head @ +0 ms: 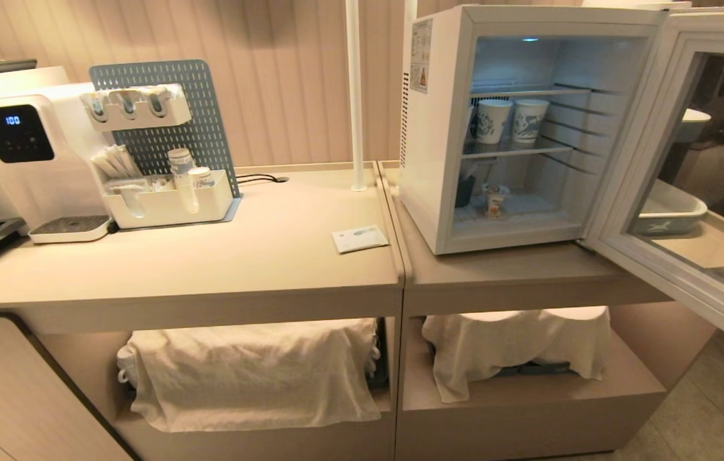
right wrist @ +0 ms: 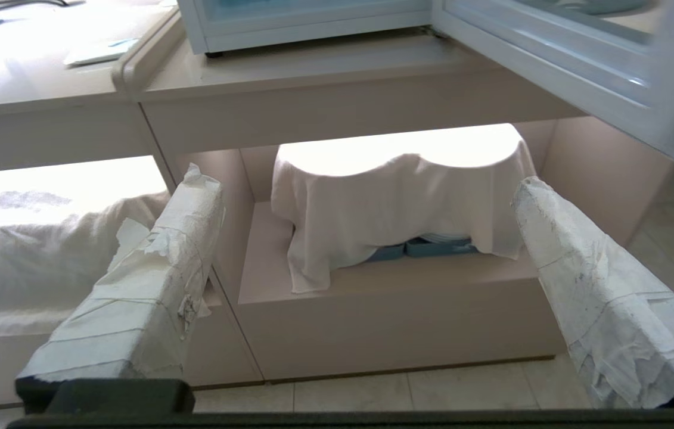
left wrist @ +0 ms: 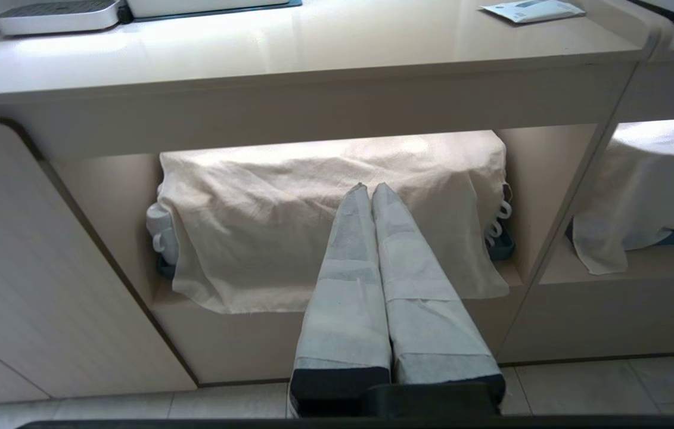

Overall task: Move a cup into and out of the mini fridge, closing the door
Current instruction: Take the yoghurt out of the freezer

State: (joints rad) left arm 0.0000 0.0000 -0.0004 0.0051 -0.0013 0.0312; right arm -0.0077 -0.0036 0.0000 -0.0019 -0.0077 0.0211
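Both grippers hung low before the counter, left gripper (left wrist: 367, 189) pressed together, right gripper (right wrist: 366, 196) spread and empty; with the cup (head: 495, 198) on the mini fridge (head: 438, 128) floor and the door (head: 688, 173) open, retrieval evidently came next.

Both my pincers have long tapered fingers wrapped in crinkly whitish tape, the left pincer (left wrist: 367, 189) looking smoother and greyer, the right pincer (right wrist: 360, 185) scuffed and peeling, each on black bases.
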